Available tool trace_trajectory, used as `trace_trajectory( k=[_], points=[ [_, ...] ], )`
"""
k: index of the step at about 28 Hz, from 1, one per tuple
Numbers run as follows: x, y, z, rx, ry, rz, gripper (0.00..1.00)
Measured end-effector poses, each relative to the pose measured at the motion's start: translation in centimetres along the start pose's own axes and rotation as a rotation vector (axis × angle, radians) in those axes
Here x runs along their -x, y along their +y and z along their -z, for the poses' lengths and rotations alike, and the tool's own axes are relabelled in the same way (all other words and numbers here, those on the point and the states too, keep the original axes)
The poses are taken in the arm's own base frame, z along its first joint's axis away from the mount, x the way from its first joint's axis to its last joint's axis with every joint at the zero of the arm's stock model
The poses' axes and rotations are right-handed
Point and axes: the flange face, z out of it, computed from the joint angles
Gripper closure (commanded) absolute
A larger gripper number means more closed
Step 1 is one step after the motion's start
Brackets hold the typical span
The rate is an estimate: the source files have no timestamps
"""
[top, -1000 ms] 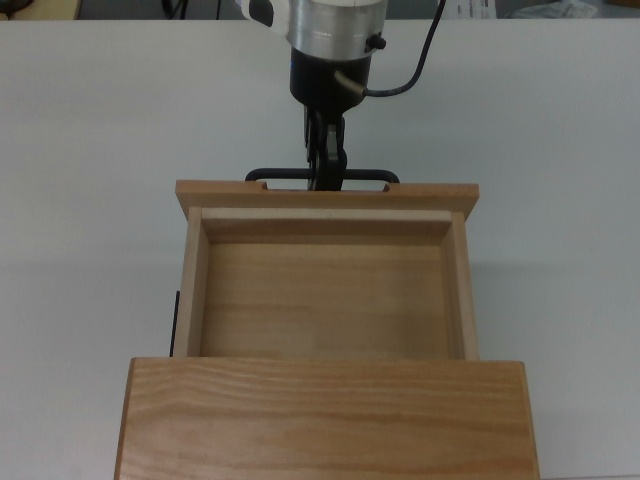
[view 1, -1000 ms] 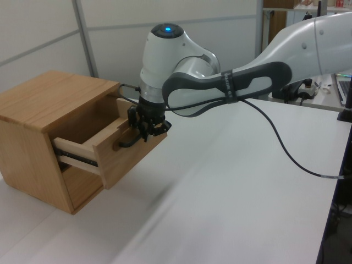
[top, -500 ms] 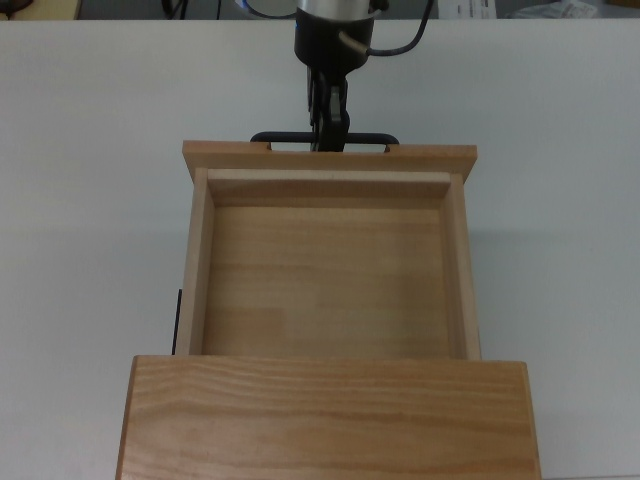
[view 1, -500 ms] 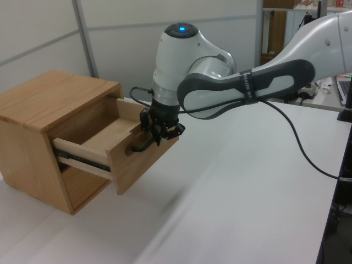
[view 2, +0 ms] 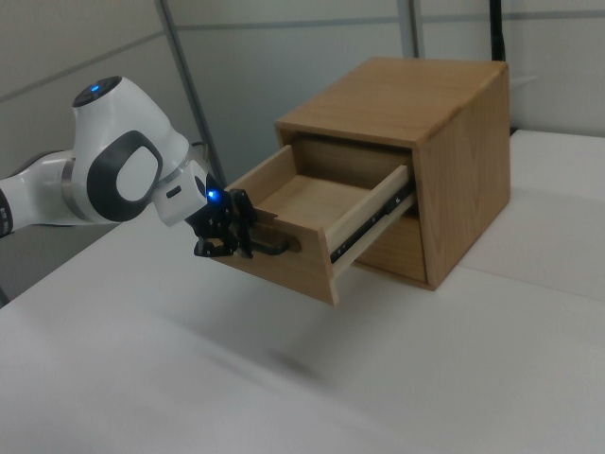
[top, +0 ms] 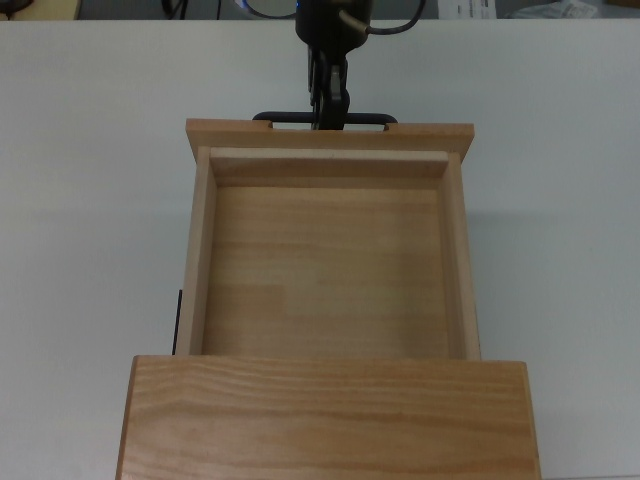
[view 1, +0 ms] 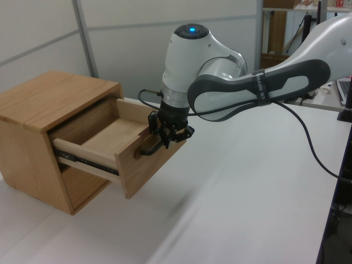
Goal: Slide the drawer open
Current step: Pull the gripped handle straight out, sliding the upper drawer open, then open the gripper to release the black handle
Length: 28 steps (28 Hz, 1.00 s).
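The light wooden drawer [top: 330,260] stands pulled far out of the cabinet [top: 330,415], its inside bare. Its flat front panel [top: 420,133] carries a thin black bar handle [top: 370,119]. My gripper [top: 328,105] is shut on the middle of that handle, the arm reaching in from the top view's upper edge. In the left view the drawer [view 1: 110,137] juts rightward from the cabinet [view 1: 38,104], with the gripper [view 1: 166,136] clamped on the handle [view 1: 149,150]. The right view shows the drawer [view 2: 312,200], the handle [view 2: 276,248] and the gripper [view 2: 230,236] at its left.
The cabinet stands on a white table [view 1: 247,192]. A black slide rail [view 2: 373,222] shows along the drawer's side. A black cable [view 1: 308,148] hangs from the arm over the table. A lower compartment [view 1: 82,190] sits under the drawer.
The gripper has pulled the handle away from the cabinet, and the drawer has slid further out, showing more of its floor.
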Motion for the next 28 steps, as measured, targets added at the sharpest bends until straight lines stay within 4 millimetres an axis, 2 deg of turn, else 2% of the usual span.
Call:
trace_trajectory(
  k=[3, 4, 5, 6, 7, 9, 10, 22, 28],
  points=[
    [0.00, 0.01, -0.02, 0.000, 0.000, 0.000, 1.00],
    [0.00, 0.02, -0.03, 0.001, 0.000, 0.000, 0.97],
    [0.00, 0.02, -0.03, 0.001, 0.000, 0.000, 0.82],
    [0.01, 0.02, -0.04, 0.001, 0.000, 0.000, 0.34],
    [0.01, 0.04, -0.07, 0.002, 0.000, 0.002, 0.16],
    [0.23, 0.32, -0.52, 0.024, -0.003, 0.031, 0.02],
    [0.37, 0.42, -0.64, 0.033, -0.004, 0.049, 0.00],
    [0.63, 1.00, -0.69, 0.082, -0.030, 0.144, 0.00],
    [0.75, 0.72, 0.28, 0.065, -0.031, 0.167, 0.00]
  ],
)
